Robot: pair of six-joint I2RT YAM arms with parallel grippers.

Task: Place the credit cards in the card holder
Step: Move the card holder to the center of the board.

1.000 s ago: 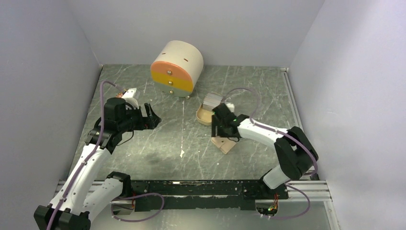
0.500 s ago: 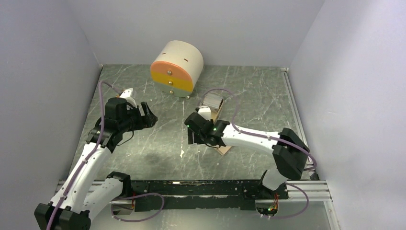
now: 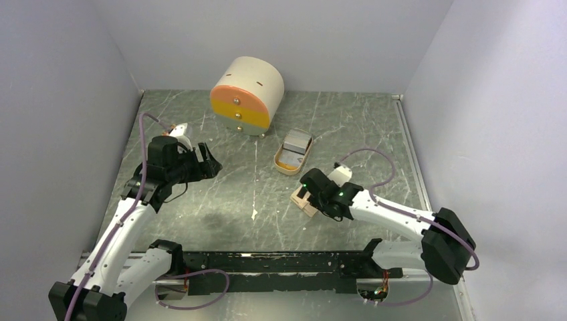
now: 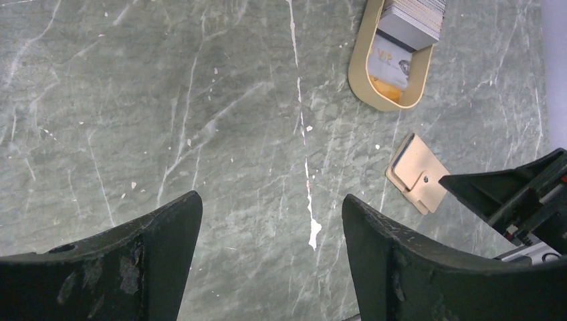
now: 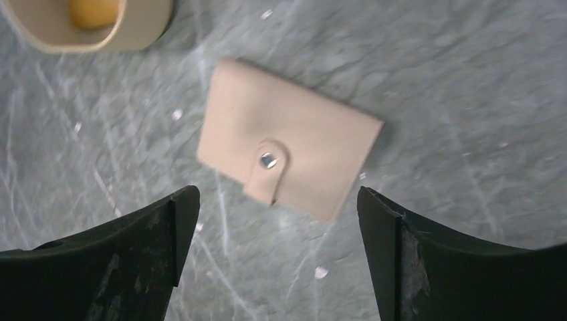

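The card holder [image 5: 287, 157] is a tan wallet, folded and snapped shut, flat on the table near the oval tray. My right gripper [image 5: 277, 200] hovers just over its near edge, open, with nothing between its fingers; in the top view the right gripper [image 3: 309, 195] partly covers the card holder [image 3: 299, 200]. The credit cards [image 4: 413, 15] lie in the beige tray [image 4: 358, 67]: a grey stack, a pale card [image 4: 391, 60] and a yellow-orange one [image 4: 386, 85]. My left gripper [image 4: 271, 207] is open above bare table, well left of the card holder [image 4: 418, 172]. From above, the left gripper [image 3: 214, 164] is at mid left.
A round cream drawer box [image 3: 246, 95] with an orange-yellow front stands at the back centre. The tray [image 3: 289, 172] sits between it and the card holder. Grey walls close in both sides and the back. A black rail [image 3: 281, 264] runs along the near edge.
My right arm swung from the tray toward the left, then back to the right and nearer, ending over the card holder with its jaws wider. The left arm barely moved.
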